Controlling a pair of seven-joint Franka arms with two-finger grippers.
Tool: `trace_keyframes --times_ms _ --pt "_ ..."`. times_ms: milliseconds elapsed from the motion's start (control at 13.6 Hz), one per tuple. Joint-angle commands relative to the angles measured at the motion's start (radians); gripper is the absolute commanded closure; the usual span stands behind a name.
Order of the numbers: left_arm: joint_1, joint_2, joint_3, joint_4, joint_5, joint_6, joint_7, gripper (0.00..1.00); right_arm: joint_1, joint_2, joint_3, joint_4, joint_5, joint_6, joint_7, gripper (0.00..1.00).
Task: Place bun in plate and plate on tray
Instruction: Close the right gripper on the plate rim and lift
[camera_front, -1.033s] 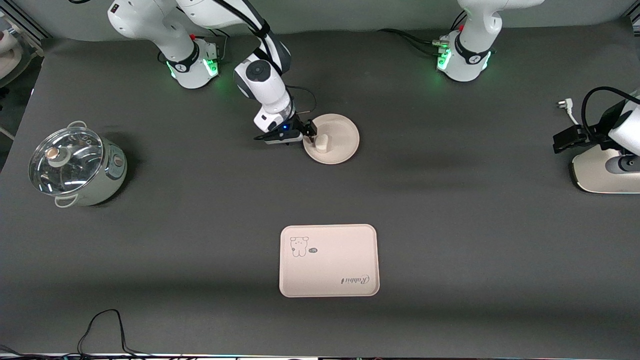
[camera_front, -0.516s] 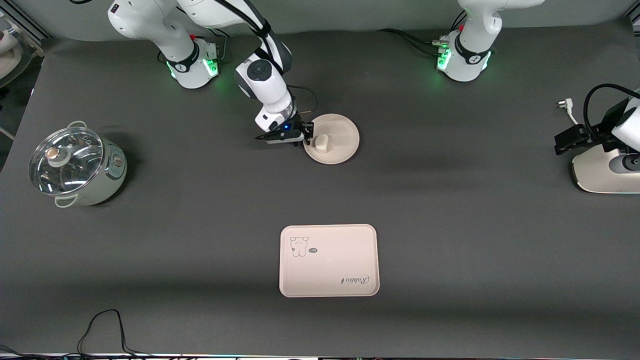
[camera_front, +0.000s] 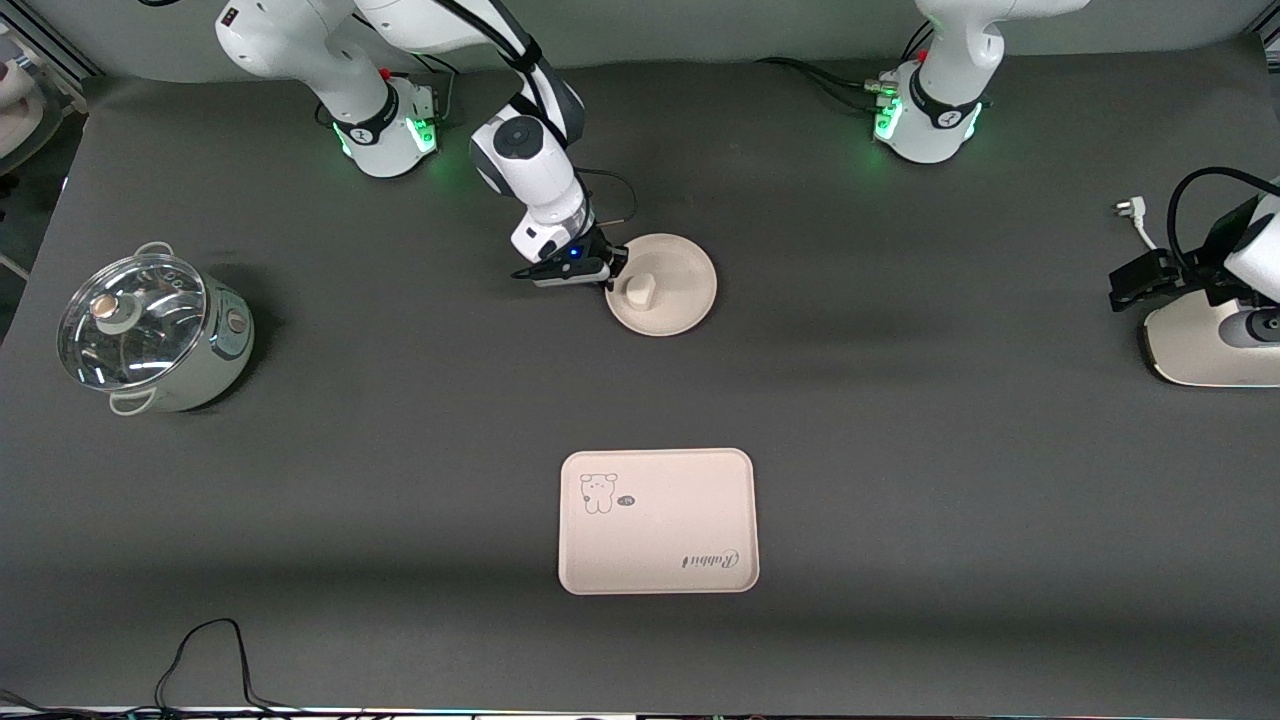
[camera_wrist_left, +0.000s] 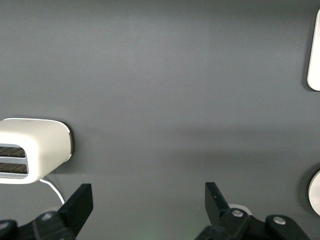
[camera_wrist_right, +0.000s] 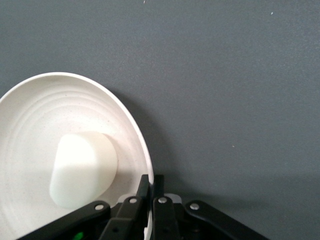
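Your right gripper (camera_front: 612, 276) is pinching the plate (camera_front: 680, 295) rim, bun (camera_front: 640, 291) sitting inside; the left gripper (camera_wrist_left: 150, 210) is waiting, fingers spread. You're needing a level lift toward the tray (camera_front: 657, 521) next

Even, fairly bright overhead light falls on the dark matte tabletop (camera_front: 900, 420), with soft broad shadow bands across it. The pot's glass lid (camera_front: 130, 320) shows white glare. Green lamps glow at both arm bases. The plate (camera_wrist_right: 30, 125) casts a soft shadow in the right wrist view; both wrist views are sharp
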Motion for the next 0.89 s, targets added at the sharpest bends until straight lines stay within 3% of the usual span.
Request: trace_keyframes --times_ms 0,443,811 --pt "-0.01 0.013 0.007 0.033 -0.008 -0.014 0.011 0.0 0.001 -0.037 -0.01 -0.001 0.021 -0.003 0.002 1.0" --pt "-0.008 0.014 0.007 0.039 -0.01 -0.012 0.011 0.0 -0.065 -0.265 -0.018 0.017 0.023 -0.21 -0.058 1.0" --pt "-0.008 0.014 0.007 0.039 -0.01 -0.012 0.011 0.0 -0.097 -0.252 -0.027 0.09 0.061 -0.234 -0.064 1.0"
